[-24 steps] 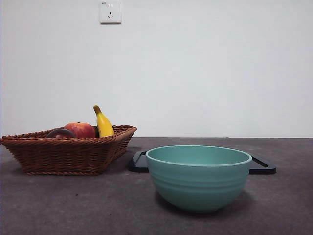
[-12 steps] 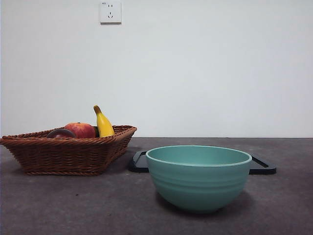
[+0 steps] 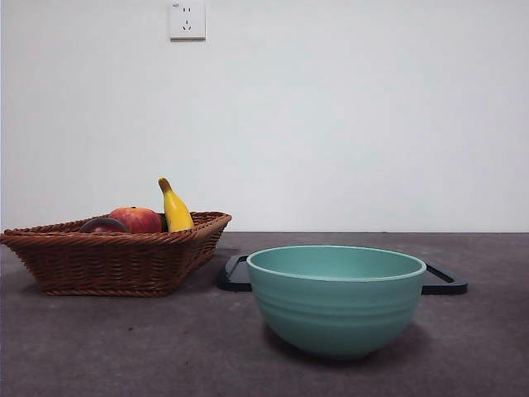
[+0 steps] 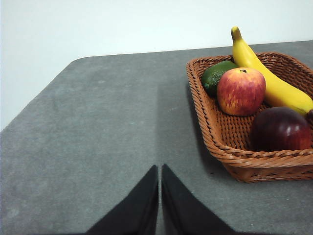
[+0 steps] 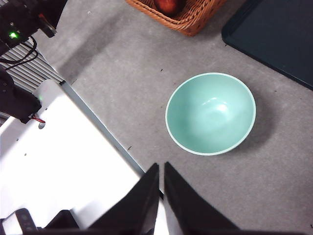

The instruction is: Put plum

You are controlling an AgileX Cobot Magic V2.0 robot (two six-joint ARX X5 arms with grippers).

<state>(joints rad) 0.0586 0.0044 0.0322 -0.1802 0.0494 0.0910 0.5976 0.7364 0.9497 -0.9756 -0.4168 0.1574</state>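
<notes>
The left gripper (image 4: 160,169) had its two black jaws pressed together with only a hairline slit between them, holding nothing, poised over the bare grey tabletop (image 4: 98,127) beside the woven brown wicker basket (image 4: 215,142). The right gripper (image 5: 161,166) likewise kept its jaws closed and empty, high above the near edge of the table, with the pale teal ceramic bowl (image 5: 211,113) below and beyond it.

The dark maroon plum (image 4: 280,129) lay in the basket's near corner, against the wicker wall. Next to it sat the red-orange round fruit (image 4: 241,91), and behind that a dark green lime (image 4: 215,77). The yellow banana (image 4: 266,78) lay along the basket's far side, its stem tip rising above the rim.

In the front view the basket stood at the left, the empty bowl to its right and nearer, and a flat black tray (image 3: 442,281) behind the bowl. A white wall socket (image 3: 187,20) was mounted above.
</notes>
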